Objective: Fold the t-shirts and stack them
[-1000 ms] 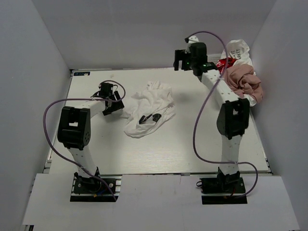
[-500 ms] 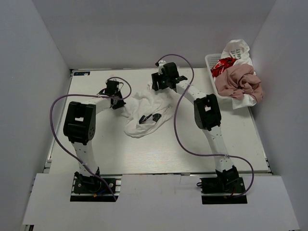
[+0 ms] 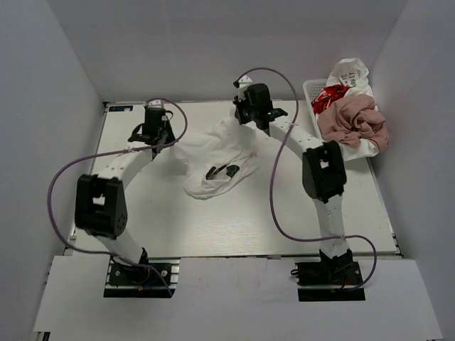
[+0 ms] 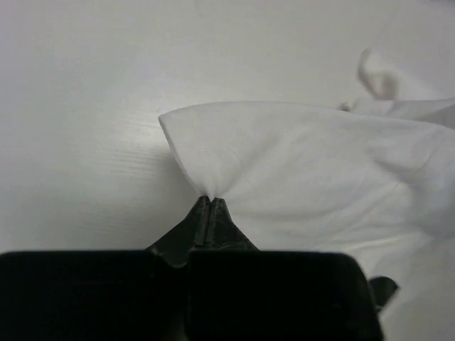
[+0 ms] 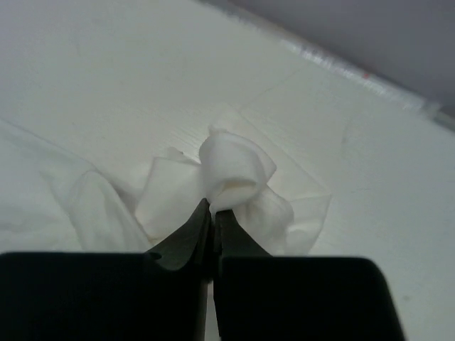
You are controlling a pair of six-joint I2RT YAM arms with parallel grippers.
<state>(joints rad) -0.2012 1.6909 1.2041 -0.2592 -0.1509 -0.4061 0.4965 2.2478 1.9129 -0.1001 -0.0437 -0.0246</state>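
Item: one soft white tee (image 3: 217,160) with small black front marks, crumpled mid-table (image 3: 249,220); my left gripper (image 4: 210,204) is pinched closed on a smooth, flat corner at its left edge, and my right gripper (image 5: 213,208) is closed on a bunched, rolled fold at its far edge. Both pinches show plainly only in the wrist views. Only the overhead view shows three more tees heaped in the white lattice basket (image 3: 311,88) at far right: a dusty pink tee (image 3: 355,117), a red-printed white tee (image 3: 328,96) and a black-lettered white tee (image 3: 352,71).

No legible text anywhere
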